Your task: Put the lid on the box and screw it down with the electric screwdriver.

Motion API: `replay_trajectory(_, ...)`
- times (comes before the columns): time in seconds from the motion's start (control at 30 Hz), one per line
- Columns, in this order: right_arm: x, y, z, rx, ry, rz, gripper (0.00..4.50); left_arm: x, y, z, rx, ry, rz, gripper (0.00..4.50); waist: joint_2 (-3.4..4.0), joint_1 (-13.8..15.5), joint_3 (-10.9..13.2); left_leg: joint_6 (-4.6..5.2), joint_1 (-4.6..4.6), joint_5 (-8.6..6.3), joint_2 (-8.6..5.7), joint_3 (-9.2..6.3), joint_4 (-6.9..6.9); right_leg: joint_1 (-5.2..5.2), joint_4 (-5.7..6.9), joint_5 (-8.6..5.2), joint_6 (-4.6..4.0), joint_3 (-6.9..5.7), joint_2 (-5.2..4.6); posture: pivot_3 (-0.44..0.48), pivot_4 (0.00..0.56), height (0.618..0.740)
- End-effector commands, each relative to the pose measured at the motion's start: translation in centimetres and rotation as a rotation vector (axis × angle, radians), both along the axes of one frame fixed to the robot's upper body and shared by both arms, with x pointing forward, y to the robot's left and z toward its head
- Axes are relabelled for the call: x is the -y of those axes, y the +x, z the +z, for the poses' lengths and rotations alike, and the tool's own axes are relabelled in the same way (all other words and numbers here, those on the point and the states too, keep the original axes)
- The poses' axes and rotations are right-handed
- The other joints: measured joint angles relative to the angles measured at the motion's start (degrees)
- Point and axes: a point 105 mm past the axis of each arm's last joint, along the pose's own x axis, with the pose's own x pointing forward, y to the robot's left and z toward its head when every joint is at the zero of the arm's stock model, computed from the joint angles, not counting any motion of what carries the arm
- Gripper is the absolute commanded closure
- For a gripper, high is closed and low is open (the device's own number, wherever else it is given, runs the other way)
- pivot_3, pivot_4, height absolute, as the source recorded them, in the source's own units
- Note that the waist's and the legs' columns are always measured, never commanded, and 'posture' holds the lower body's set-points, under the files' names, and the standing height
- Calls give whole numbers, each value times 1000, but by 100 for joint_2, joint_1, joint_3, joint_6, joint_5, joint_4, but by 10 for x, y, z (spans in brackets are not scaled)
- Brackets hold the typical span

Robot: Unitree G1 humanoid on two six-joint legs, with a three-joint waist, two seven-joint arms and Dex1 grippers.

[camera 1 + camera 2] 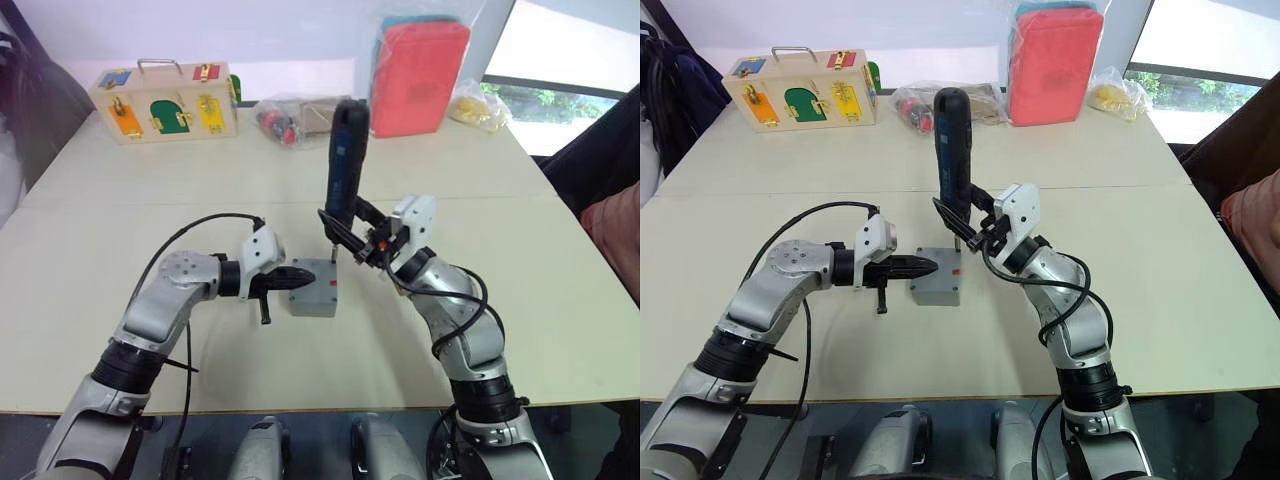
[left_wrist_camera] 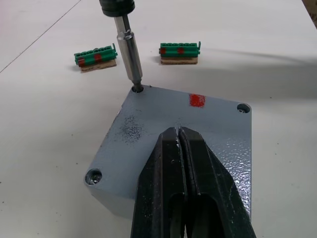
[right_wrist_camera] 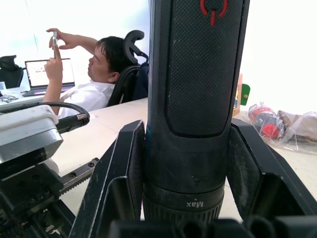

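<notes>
On the far left of my table (image 1: 120, 190) I see a wooden latch box (image 1: 165, 102) with coloured doors, standing upright near the back edge. My left gripper (image 1: 925, 266) lies low over the table, its fingers (image 2: 188, 168) pressed together with nothing between them, their tips resting on top of the lid (image 2: 198, 129). The lid sits square on the box (image 1: 312, 290), near the middle of the table in front of me, and a red mark (image 2: 196, 100) shows on its top face. I can see a screw head in one corner hole (image 2: 93, 175) and another hole (image 2: 242, 107) at a second corner.

The screwdriver (image 1: 344, 165) stands nearly upright over the box's far corner, and its metal bit (image 2: 130, 54) goes down into the corner hole there. Just beyond the box, two small green connector pieces (image 2: 95, 57) lie on the table, apart from each other and from the box.

My right gripper (image 1: 350, 228) holds the screwdriver low on its body; in the right wrist view its fingers (image 3: 121, 178) are clamped on either side of the black barrel. Along the back edge, right of centre, lie a clear bag of small parts (image 1: 290, 118), a red pouch in plastic wrap (image 1: 420, 75) standing up, and a bag with something yellow (image 1: 478, 105). In the right wrist view a person (image 3: 99, 74) sits in a chair in the background.
</notes>
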Motion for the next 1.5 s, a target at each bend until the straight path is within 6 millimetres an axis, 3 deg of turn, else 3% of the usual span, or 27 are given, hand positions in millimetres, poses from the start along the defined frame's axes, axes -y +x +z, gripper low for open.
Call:
replay_trajectory(0.03,-4,-8,11,69,18,22,2753,-1,-3,-4,-9,14,-4,4500,0,0,0,0,0,0,0,0,0,0,0,0,0,0,0,0,150,730)
replay_trajectory(0.17,-7,-9,6,64,13,26,2753,-1,-3,-6,-12,15,-1,4500,0,-2,-1,0,1,0,0,0,0,0,1,0,0,1,0,0,150,730)
replay_trajectory(0.47,-5,-6,-37,-108,-72,16,2753,0,-2,-10,-12,19,11,4500,0,-1,-32,0,23,0,1,0,-3,22,0,-1,-1,1,1,0,150,730)
replay_trajectory(0.67,-5,0,-60,-265,-105,-20,2753,1,1,-16,-11,30,20,4500,-1,-3,-77,7,112,-5,4,-1,-25,113,-25,-10,-9,-1,6,0,150,730)
replay_trajectory(1.27,-5,0,-85,-380,-195,-47,2753,3,4,-27,-21,38,40,4500,-7,-2,-212,23,136,-14,6,-10,-40,139,-45,-14,-13,-1,7,0,150,730)
replay_trajectory(1.5,-2,3,-97,-430,-238,-88,2753,2,4,-31,-34,45,38,4500,-20,-4,-252,24,214,-16,7,-13,-99,203,-83,-29,-35,0,5,0,150,730)
